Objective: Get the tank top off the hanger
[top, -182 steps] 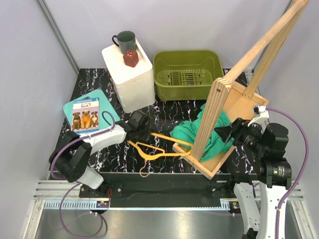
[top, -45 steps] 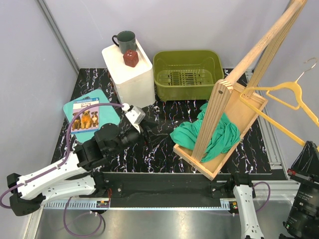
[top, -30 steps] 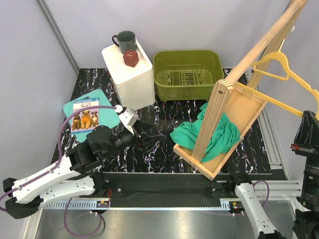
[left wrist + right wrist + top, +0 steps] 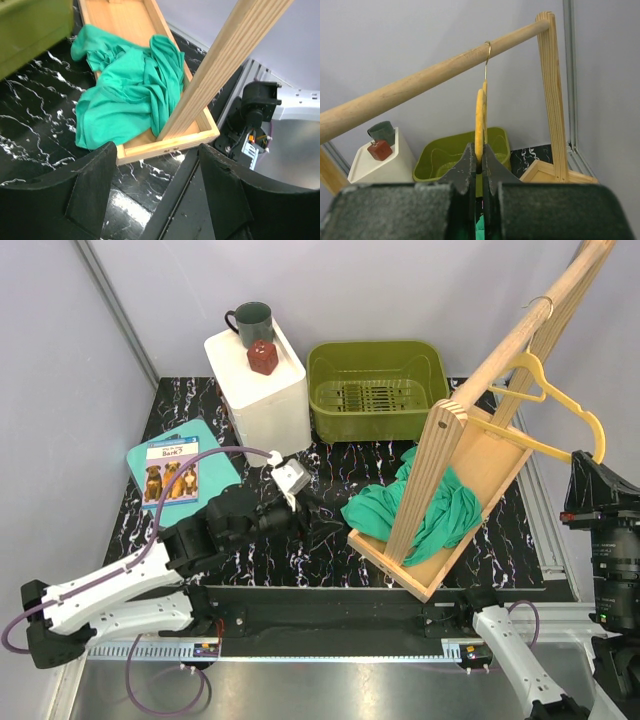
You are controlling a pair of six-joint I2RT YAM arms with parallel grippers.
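Note:
The teal tank top (image 4: 420,505) lies crumpled in the wooden rack's base tray, off the hanger; the left wrist view shows the tank top (image 4: 130,90) draped over the tray's edge onto the table. The yellow hanger (image 4: 562,392) is bare, and its hook rests over the rack's slanted rod. My right gripper (image 4: 592,458) is shut on the hanger's lower corner. In the right wrist view the hanger (image 4: 480,115) rises edge-on from my right gripper (image 4: 480,162). My left gripper (image 4: 320,518) hovers open left of the tank top, and in its wrist view the left gripper (image 4: 157,195) holds nothing.
The wooden rack (image 4: 480,410) slants up to the right, with its tray (image 4: 165,147) on the table. Behind it sits an olive basket (image 4: 377,390). A white box (image 4: 258,400) carries a mug (image 4: 250,322) and a red block (image 4: 262,357). A book (image 4: 172,470) lies at the left.
My right gripper has carried the hanger to the rack, so its hook now rests over the rod. The left arm has shifted right toward the rack.

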